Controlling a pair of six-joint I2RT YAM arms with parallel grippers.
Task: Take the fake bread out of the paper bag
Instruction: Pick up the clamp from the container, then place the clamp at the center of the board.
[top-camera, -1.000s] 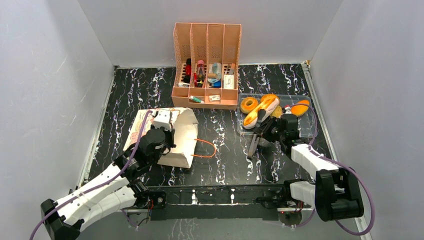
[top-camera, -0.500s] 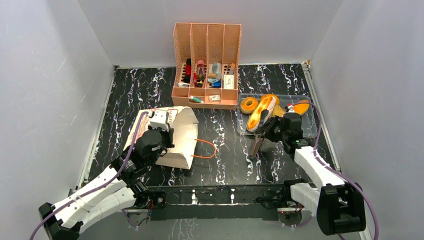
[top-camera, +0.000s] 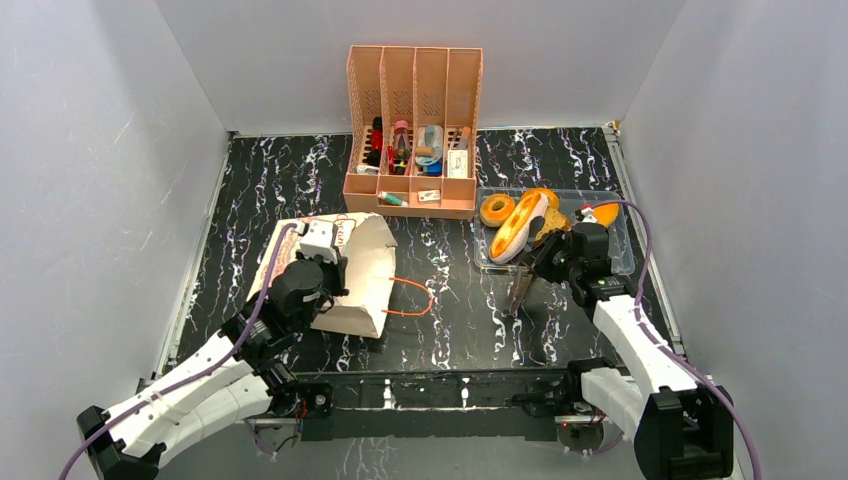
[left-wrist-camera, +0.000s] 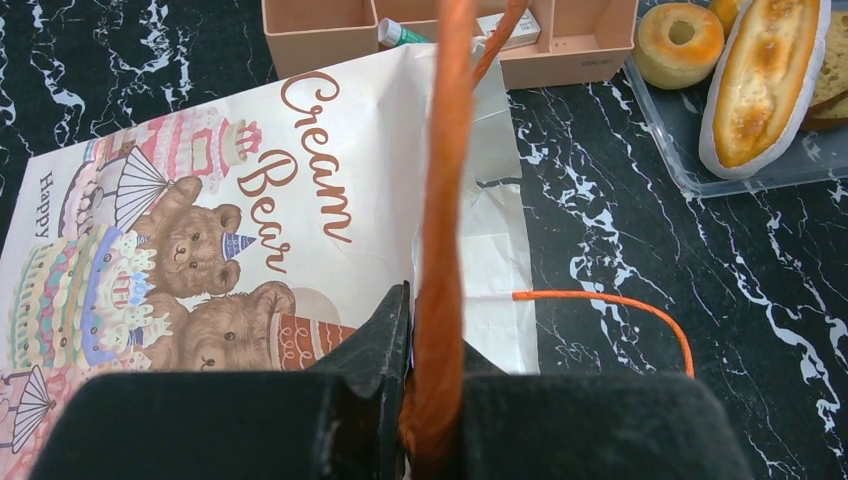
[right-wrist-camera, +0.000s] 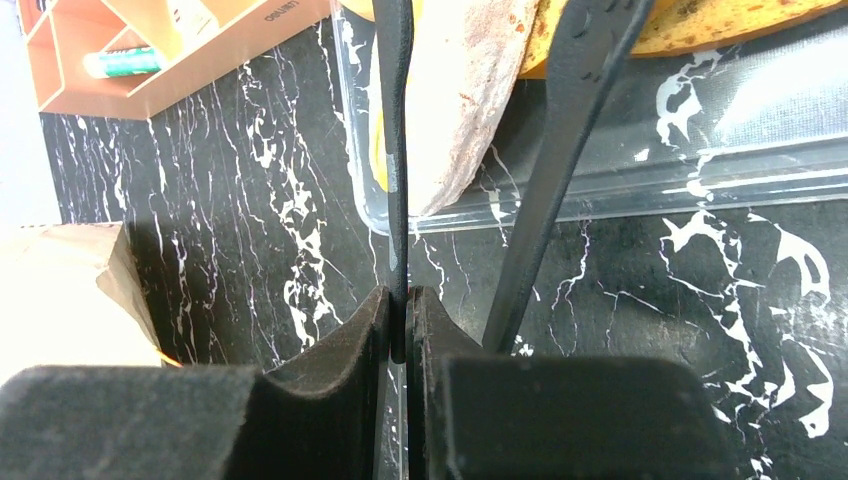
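The left gripper is clamped on the orange cord handle of the paper bag, which lies flat toward the left edge. The right gripper is closed on black tongs around a long loaf at the near-left corner of the clear tray. A ring and the long loaf lie inside. Marbled tabletop separates bag and tray.

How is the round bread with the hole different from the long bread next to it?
The round bread is a ring with a hole in the middle; the long bread is a loaf with no hole. The round bread is golden brown all over; the long bread has an orange-yellow top and a creamy edge. The long bread is far longer than the round bread. Both lie side by side in the clear tray.
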